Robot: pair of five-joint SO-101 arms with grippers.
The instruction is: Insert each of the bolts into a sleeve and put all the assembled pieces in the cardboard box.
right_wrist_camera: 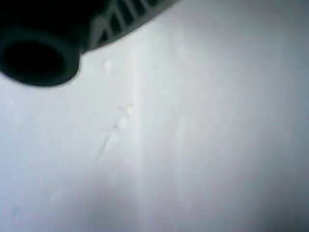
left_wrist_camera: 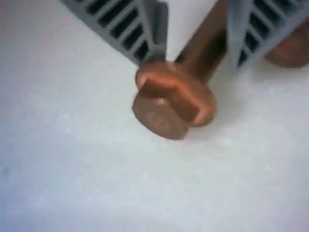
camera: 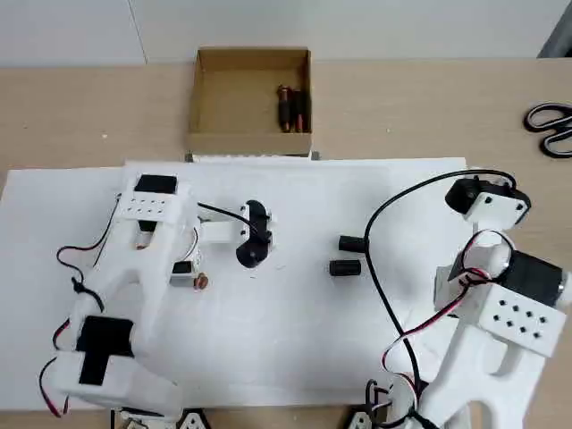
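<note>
Bolt [left_wrist_camera: 174, 104]: copper, shank between the open jaws of the left gripper [left_wrist_camera: 195, 50], head low over the white sheet [camera: 295, 357]. Step: pickup. Next: alignment with a black sleeve [camera: 350, 242] is called for. Right gripper [right_wrist_camera: 96, 29]: grip cannot be told.

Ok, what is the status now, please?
Left fingers open around bolt. Right arm: sleeve close, grip unclear. Two sleeves loose on mat. Black cable beside them.
</note>
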